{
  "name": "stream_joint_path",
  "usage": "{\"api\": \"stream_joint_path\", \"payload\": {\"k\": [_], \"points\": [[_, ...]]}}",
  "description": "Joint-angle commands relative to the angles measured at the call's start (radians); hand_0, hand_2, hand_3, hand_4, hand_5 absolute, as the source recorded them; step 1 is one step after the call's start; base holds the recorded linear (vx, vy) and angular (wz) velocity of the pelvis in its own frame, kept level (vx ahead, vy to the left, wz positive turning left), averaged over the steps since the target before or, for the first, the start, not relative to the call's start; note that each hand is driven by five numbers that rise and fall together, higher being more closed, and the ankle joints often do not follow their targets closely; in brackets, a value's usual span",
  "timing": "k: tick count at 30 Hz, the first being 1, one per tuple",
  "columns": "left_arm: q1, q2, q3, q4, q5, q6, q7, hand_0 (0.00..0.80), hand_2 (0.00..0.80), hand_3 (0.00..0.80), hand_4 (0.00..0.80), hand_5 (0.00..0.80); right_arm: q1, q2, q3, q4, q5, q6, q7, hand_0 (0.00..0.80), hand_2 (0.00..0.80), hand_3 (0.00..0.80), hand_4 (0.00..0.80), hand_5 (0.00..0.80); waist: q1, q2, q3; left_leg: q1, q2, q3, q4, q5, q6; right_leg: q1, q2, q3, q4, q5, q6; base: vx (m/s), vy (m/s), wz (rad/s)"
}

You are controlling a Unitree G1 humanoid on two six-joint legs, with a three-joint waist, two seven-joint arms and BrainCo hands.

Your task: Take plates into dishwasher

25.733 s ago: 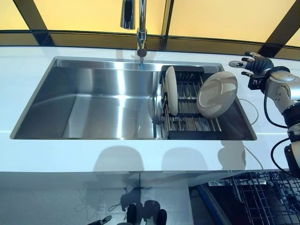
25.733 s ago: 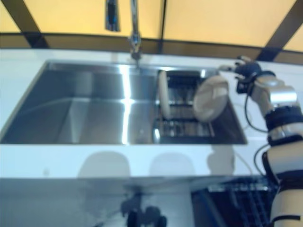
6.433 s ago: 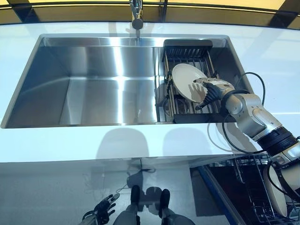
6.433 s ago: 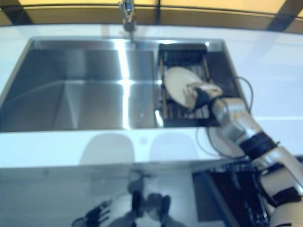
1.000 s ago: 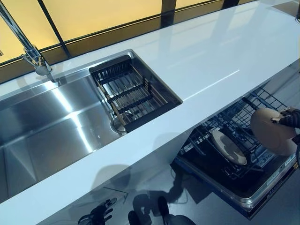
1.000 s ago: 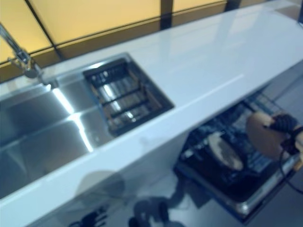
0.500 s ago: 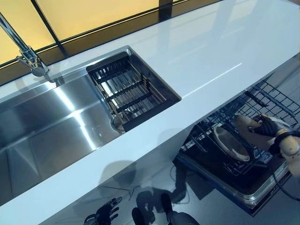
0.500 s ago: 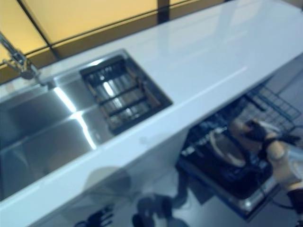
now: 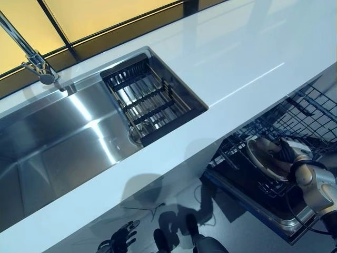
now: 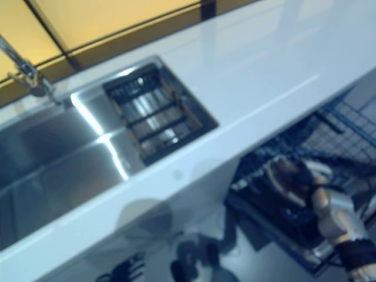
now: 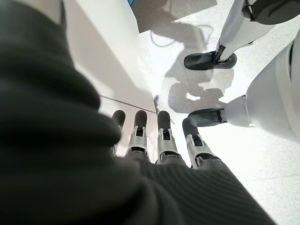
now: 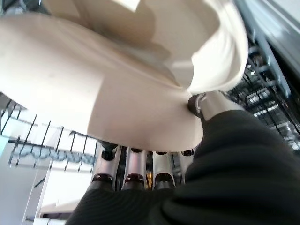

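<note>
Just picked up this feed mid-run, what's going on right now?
The right hand is down in the open dishwasher rack, holding a cream plate with its fingers under it, right beside another plate already in the rack. The drying rack in the sink holds no plates. The left hand hangs idle low by the floor, fingers relaxed.

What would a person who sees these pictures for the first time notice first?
Most striking is the right hand holding a cream plate down in the dishwasher rack, low on the right beneath the white counter. Next comes the steel sink, whose dark drying rack holds no plates.
</note>
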Motion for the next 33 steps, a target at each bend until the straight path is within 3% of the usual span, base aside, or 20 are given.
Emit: {"api": "stream_joint_path", "payload": {"k": [1,15,27,28,29,33], "points": [[-0.016,0.026,-0.020,0.007,-0.003,-0.031,-0.006,0.000,0.000,0.000,0.000,0.000,-0.087,0.016,0.029,0.079,0.008,-0.002,-0.069,0.800,0.800,0.800,0.800,0.800,0.042,-0.025,-0.038,0.035,-0.003,-0.033,0.004,-0.092,0.011,0.028,-0.034,-0.030,0.004,-0.064,0.066,0.000,0.000,0.00],[-0.031,0.027,-0.051,0.002,0.000,-0.019,-0.025,0.000,0.000,0.000,0.000,0.000,-0.114,0.056,0.093,0.259,0.059,0.026,-0.132,0.800,0.800,0.800,0.800,0.800,0.068,0.003,-0.042,0.028,-0.009,-0.063,0.004,-0.086,0.010,0.030,-0.044,-0.047,0.004,-0.068,0.061,0.003,-0.002,0.07],[-0.035,0.033,-0.047,-0.001,0.006,-0.013,-0.024,0.000,0.000,0.000,0.000,0.000,-0.091,0.029,0.055,0.233,0.053,0.053,-0.113,0.800,0.800,0.800,0.800,0.800,0.065,-0.014,-0.043,0.025,-0.008,-0.073,0.004,-0.087,0.012,0.028,-0.040,-0.041,0.004,-0.066,0.062,0.000,0.001,0.03],[-0.036,0.032,-0.046,0.000,0.006,-0.012,-0.022,0.000,0.000,0.000,0.000,0.000,-0.089,0.025,0.051,0.229,0.057,0.053,-0.114,0.615,0.615,0.615,0.615,0.615,0.064,-0.016,-0.043,0.025,-0.007,-0.072,0.004,-0.087,0.012,0.028,-0.040,-0.041,0.004,-0.066,0.062,0.000,0.000,0.00],[-0.036,0.033,-0.044,0.002,0.006,-0.012,-0.021,0.000,0.000,0.000,0.000,0.000,-0.087,0.021,0.045,0.225,0.056,0.056,-0.113,0.000,0.000,0.000,0.000,0.000,0.063,-0.020,-0.043,0.026,-0.007,-0.072,0.004,-0.088,0.012,0.028,-0.039,-0.039,0.004,-0.066,0.062,0.000,0.000,0.00],[-0.032,0.036,-0.032,0.000,0.013,-0.007,-0.013,0.000,0.000,0.000,0.000,0.000,-0.071,0.004,0.016,0.208,0.066,0.080,-0.069,0.000,0.000,0.000,0.000,0.000,0.060,-0.034,-0.044,0.028,-0.003,-0.070,0.004,-0.088,0.012,0.031,-0.035,-0.037,0.004,-0.064,0.062,0.000,0.000,0.00]]}}
